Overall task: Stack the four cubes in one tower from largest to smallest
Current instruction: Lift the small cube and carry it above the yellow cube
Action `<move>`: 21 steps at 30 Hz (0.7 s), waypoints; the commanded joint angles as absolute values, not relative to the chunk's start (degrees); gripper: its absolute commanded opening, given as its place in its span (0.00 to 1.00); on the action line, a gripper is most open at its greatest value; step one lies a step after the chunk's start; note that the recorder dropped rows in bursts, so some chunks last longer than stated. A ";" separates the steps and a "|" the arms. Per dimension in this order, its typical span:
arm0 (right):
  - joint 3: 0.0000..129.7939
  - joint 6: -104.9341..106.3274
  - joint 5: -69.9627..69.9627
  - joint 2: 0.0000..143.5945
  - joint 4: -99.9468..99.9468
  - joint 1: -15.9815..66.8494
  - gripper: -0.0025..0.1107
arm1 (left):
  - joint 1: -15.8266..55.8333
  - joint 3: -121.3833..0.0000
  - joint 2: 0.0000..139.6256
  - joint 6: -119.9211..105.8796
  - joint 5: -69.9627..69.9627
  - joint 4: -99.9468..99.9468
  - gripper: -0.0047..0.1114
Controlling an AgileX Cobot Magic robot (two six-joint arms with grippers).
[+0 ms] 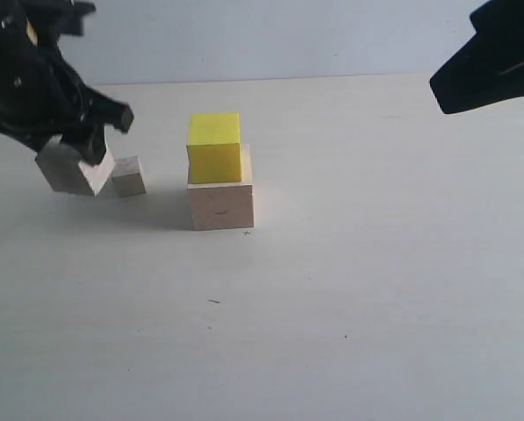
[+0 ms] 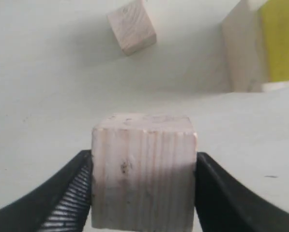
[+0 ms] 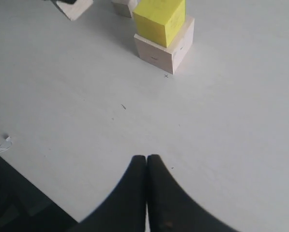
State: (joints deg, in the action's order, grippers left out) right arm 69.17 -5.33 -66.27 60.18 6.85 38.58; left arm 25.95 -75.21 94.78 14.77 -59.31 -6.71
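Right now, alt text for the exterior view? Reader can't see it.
The left gripper grips a small pale wood cube, tilted, at the left, beside a smaller wood cube on the table. At center, a yellow cube sits on a large pale wood cube.

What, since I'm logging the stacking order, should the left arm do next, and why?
Probably lift the held cube and carry it over the yellow cube. The left gripper grips it, tilted, beside the smallest cube on the table; the yellow cube already sits on the large cube, top bare.
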 commanded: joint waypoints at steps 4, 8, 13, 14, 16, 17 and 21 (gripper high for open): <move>68.92 -6.22 -66.05 59.95 5.40 38.63 0.02 | 27.45 -88.85 92.47 21.10 -67.86 -0.70 0.04; 68.92 -7.45 -66.05 59.95 5.40 38.63 0.02 | 29.56 -95.89 94.24 22.02 -69.96 -0.70 0.04; 68.92 -8.13 -66.17 59.95 5.40 38.63 0.02 | 30.54 -102.55 98.65 25.35 -69.96 -0.93 0.04; 68.92 -8.13 -66.30 59.95 5.40 38.63 0.02 | 30.54 -103.12 99.61 25.80 -69.96 -0.93 0.04; 68.92 -8.13 -66.61 59.95 5.52 38.63 0.02 | 30.71 -104.40 101.56 25.92 -69.96 -0.93 0.04; 68.92 -8.26 -66.89 59.95 5.61 38.63 0.02 | 30.87 -104.85 102.32 25.92 -69.96 -0.93 0.04; 68.92 -9.44 -67.36 59.95 5.61 38.63 0.02 | 31.81 -106.41 106.02 25.92 -69.96 -0.83 0.04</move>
State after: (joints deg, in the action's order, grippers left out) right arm 69.17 -8.72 -66.99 60.18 5.97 38.58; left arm 31.03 -105.18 104.00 25.34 -70.19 -0.88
